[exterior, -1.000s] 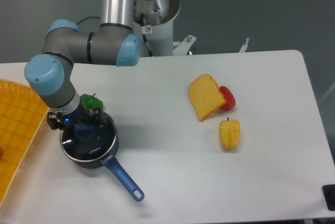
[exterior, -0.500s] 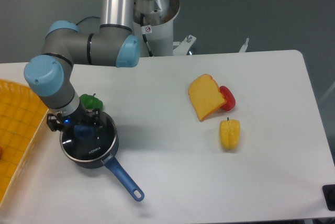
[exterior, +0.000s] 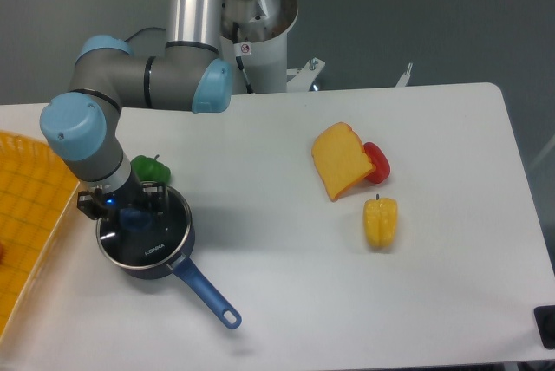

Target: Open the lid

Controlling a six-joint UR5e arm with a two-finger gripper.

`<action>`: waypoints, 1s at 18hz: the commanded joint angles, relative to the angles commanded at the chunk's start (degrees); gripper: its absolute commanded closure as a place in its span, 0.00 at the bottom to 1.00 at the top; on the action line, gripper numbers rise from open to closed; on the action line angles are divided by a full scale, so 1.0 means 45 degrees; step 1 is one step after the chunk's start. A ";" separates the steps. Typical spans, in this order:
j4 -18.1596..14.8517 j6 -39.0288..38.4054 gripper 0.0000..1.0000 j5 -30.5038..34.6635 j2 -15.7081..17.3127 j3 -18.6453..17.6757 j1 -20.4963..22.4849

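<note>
The lid (exterior: 153,246), clear glass with a metal rim and white lettering, sits on the dark blue saucepan (exterior: 205,293) at the table's left. My gripper (exterior: 132,216) hangs straight down over the lid's middle. Its black fingers (exterior: 158,198) stand on either side of the blue knob (exterior: 133,218) and are still mostly open. The gripper body hides the back part of the lid. The pan's long handle points toward the front right.
A green pepper (exterior: 150,167) lies just behind the pan. A yellow basket (exterior: 26,215) stands at the left edge. A slice of bread (exterior: 340,160), a red pepper (exterior: 378,161) and a yellow pepper (exterior: 380,221) lie on the right half.
The lid has shifted slightly left in the view. The pan's handle end has nudged a little to the right.
</note>
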 joint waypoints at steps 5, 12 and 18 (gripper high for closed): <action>0.0000 0.0000 0.34 -0.0020 -0.0020 0.0000 0.0000; 0.0000 0.0000 0.41 -0.0137 0.0020 0.0136 0.0058; -0.0117 0.0465 0.41 -0.0098 0.0137 0.0390 0.0117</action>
